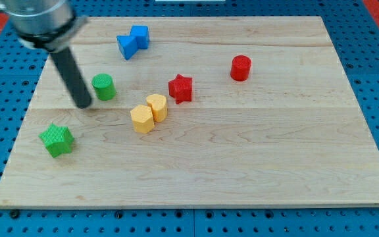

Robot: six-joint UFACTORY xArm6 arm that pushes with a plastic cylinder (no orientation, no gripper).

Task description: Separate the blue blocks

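Two blue blocks touch each other near the view's top left: a blue triangular block and a blue cube just to its upper right. My tip rests on the board well below and to the left of them, just left of a green cylinder. The rod slants up toward the view's top left corner.
A green star lies at the lower left. Two yellow blocks touch near the middle. A red star sits right of them, a red cylinder further right. The wooden board ends on a blue pegboard.
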